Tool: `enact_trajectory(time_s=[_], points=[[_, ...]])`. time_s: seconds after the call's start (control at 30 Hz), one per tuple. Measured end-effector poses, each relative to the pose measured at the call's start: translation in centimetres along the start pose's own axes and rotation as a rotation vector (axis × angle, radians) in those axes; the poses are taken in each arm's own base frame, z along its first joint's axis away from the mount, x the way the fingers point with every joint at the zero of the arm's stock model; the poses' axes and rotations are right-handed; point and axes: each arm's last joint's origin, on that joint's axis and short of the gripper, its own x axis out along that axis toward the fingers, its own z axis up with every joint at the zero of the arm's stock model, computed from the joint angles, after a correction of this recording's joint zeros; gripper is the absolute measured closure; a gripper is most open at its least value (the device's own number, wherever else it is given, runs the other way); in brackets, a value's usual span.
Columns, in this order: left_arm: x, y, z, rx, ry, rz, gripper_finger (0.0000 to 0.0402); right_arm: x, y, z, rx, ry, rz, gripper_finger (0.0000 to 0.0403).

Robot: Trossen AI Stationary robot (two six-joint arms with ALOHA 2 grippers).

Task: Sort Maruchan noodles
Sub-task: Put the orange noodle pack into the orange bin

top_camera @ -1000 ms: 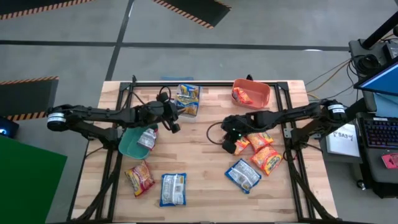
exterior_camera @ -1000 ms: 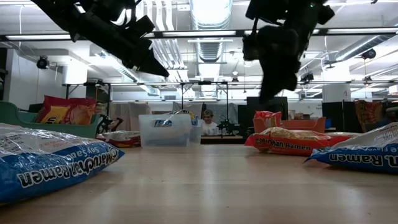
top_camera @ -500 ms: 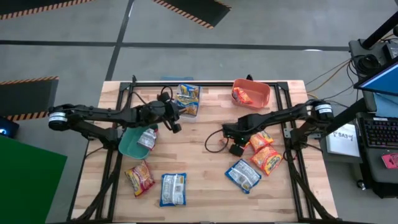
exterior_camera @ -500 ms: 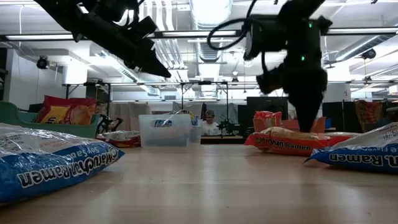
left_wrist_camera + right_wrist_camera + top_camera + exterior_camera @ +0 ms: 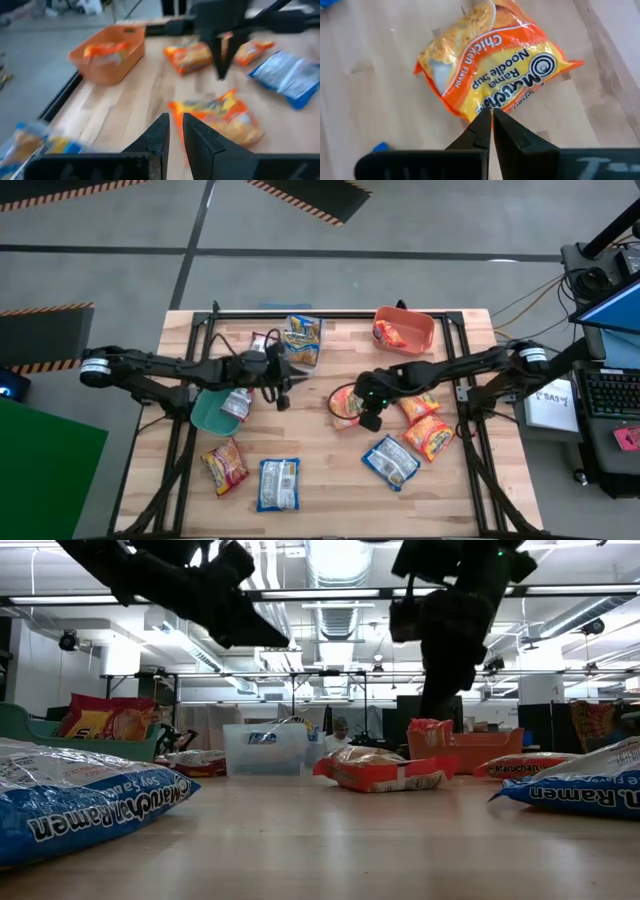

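An orange Maruchan chicken packet (image 5: pixel 345 402) is lying flat on the wooden table (image 5: pixel 320 450), near its middle, which serves as the landmark here. The right gripper (image 5: pixel 368 406) is hovering just beside that packet on its right, fingers (image 5: pixel 501 131) pressed together and holding nothing; in its wrist view the closed tips are hanging over the packet's edge (image 5: pixel 492 82). In the low view the same packet (image 5: pixel 380 770) is resting in front of the orange bin (image 5: pixel 470 748).

The left gripper (image 5: pixel 283 383) is hanging to the packet's left, above the table, its fingers (image 5: pixel 159 136) nearly closed with only a narrow slit between them and nothing gripped. Its wrist camera is looking across at the packet (image 5: pixel 220 117).

Right of the packet, two more orange packets (image 5: pixel 428 434) are lying close together, with a blue packet (image 5: pixel 390 461) below them. Behind it to the right, the orange bin (image 5: pixel 404 328) is holding one orange packet (image 5: pixel 390 333). Behind it to the left, the clear bin (image 5: pixel 300 340) is holding blue-and-yellow packets. Left of the packet, a teal bin (image 5: pixel 212 408) is holding a pale packet (image 5: pixel 236 402). Toward the front left, an orange-red packet (image 5: pixel 224 466) and another blue packet (image 5: pixel 278 483) are lying side by side.
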Motion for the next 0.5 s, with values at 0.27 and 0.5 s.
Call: enact_trajectory(time_s=[0.27, 0.5], points=[[1.2, -2.6, -0.1, -0.044, -0.045, -0.071, 0.0365, -0.6, -0.7, -1.8, 0.100, -0.100, 0.003, 0.0391], [3.3, -4.2, -1.2, -0.104, -0.037, -0.104, 0.0365, -0.6, -1.5, -4.0, 0.252, -0.129, 0.041, 0.0340]])
